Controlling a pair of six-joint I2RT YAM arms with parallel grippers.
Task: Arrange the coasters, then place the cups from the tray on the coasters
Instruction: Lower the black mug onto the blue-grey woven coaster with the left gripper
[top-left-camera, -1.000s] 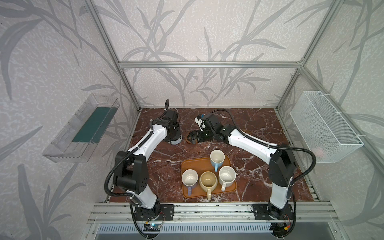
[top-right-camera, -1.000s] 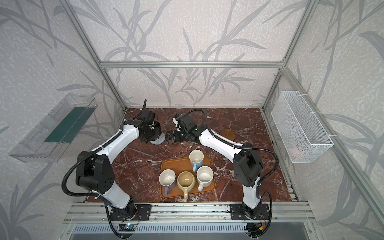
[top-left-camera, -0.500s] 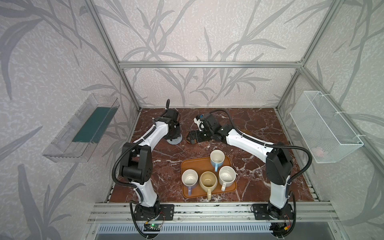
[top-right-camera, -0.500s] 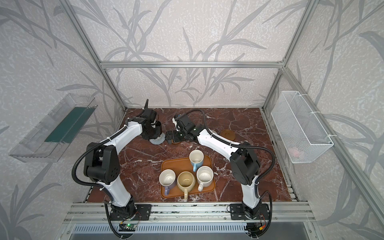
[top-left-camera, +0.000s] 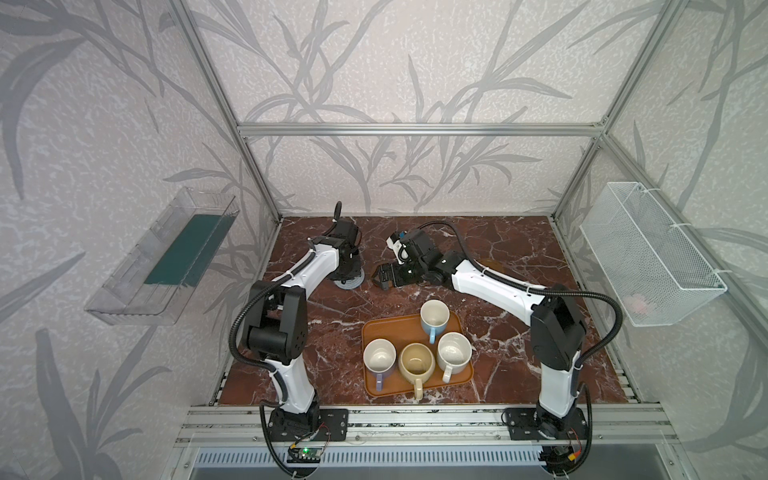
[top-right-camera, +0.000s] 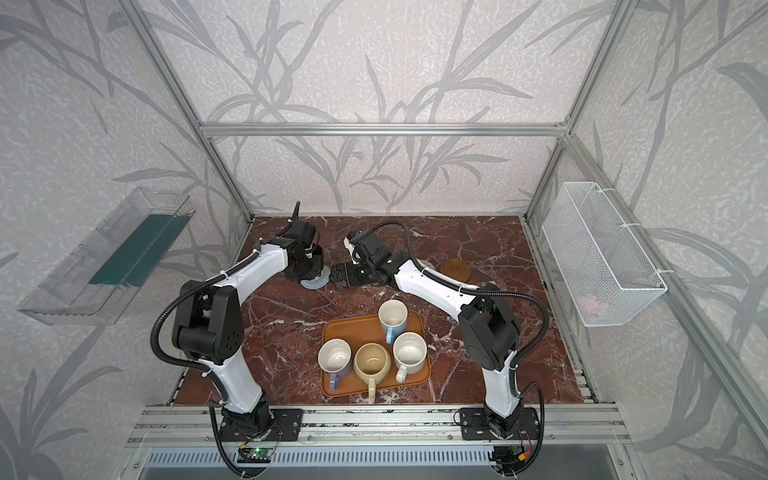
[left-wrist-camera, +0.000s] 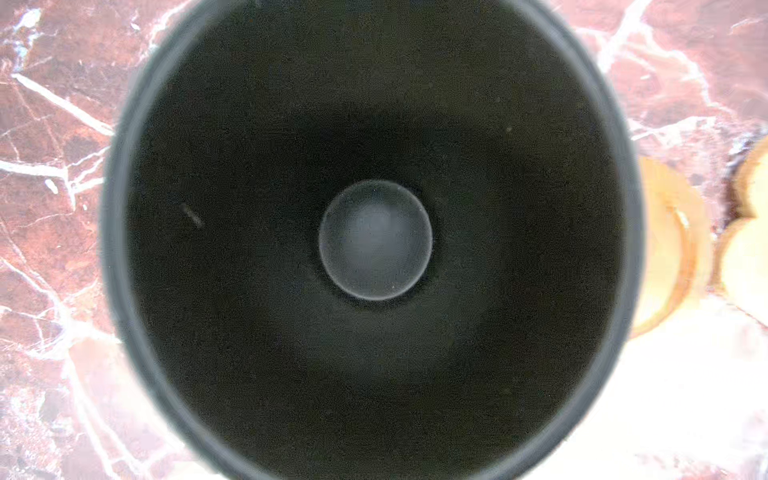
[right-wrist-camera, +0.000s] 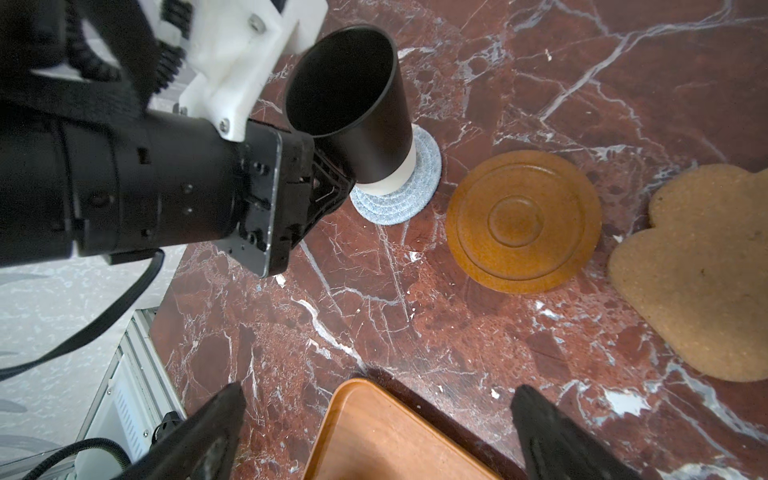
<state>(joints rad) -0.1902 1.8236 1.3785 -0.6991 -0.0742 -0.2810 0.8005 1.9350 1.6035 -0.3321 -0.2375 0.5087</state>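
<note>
The black cup (right-wrist-camera: 353, 104) stands on the grey woven coaster (right-wrist-camera: 415, 195) at the back left, and its dark inside (left-wrist-camera: 374, 241) fills the left wrist view. My left gripper (right-wrist-camera: 328, 178) is shut on the black cup at its side. My right gripper (right-wrist-camera: 376, 415) hangs open and empty above the tray's far corner (right-wrist-camera: 374, 436), just right of the black cup. On the tray (top-left-camera: 390, 328) stand the light blue (top-left-camera: 434, 318), lavender (top-left-camera: 379, 356), tan-yellow (top-left-camera: 417, 362) and speckled white (top-left-camera: 454, 352) cups. A brown wooden coaster (right-wrist-camera: 523, 220) and the tan flower-shaped coaster (right-wrist-camera: 698, 282) lie right of the grey one.
Another brown wooden disc (top-right-camera: 456, 269) lies behind the right arm. A clear bin (top-left-camera: 166, 257) hangs on the left wall and a white wire basket (top-left-camera: 648, 253) on the right wall. Metal rails (top-left-camera: 415, 419) run along the front edge.
The left arm's elbow has drawn more upright near its base, while its gripper stays at the grey coaster with the black cup. The right arm has hardly moved.
</note>
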